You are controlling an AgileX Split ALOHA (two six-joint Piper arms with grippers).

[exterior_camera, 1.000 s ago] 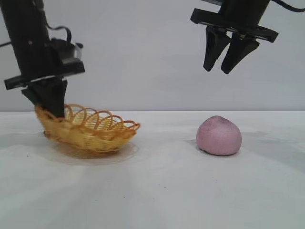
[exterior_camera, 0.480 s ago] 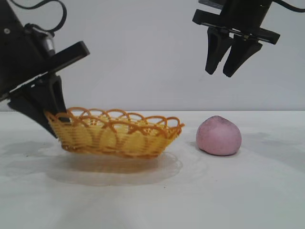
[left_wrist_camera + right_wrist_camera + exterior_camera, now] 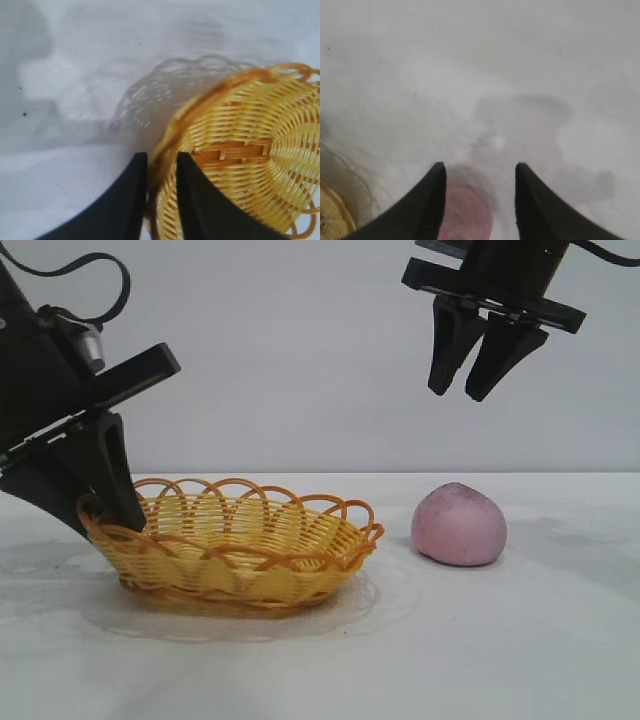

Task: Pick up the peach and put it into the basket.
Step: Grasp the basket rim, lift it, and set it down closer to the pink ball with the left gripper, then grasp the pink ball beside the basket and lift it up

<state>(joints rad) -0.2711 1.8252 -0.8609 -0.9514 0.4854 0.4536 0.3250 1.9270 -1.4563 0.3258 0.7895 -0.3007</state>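
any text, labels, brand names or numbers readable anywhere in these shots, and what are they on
None: no view shows any readable text.
The basket, gripped at its rim by the left gripper: plain wicker, no tag.
The peach on the table: no sticker.
The right gripper, open above the peach: plain black, no marking.

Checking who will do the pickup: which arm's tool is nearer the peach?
Right. The right tool hangs open above the peach, not touching it. The left tool is far across the table, clamped on the basket rim.
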